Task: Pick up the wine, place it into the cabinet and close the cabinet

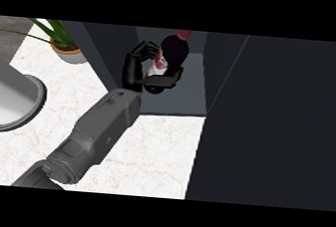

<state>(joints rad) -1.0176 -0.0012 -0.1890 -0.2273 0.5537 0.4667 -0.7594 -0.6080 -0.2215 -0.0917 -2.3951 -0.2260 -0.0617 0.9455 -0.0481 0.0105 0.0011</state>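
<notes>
The wine bottle [174,50] is dark with a red cap and a pale label. It stands tilted inside the open cabinet [191,95], over the grey shelf floor near the cabinet's left wall. My left hand [134,68] is shut on it: the fingers curl round its far side from the left and the thumb presses its near side. The grey forearm runs down to the lower left. The bottle's base shows just below the thumb. My right hand does not show.
The cabinet's dark door [288,125] stands open and fills the right side. A potted plant [67,45] sits at the back left on the white marble counter [160,150]. A large grey round vessel [9,100] lies at the left edge.
</notes>
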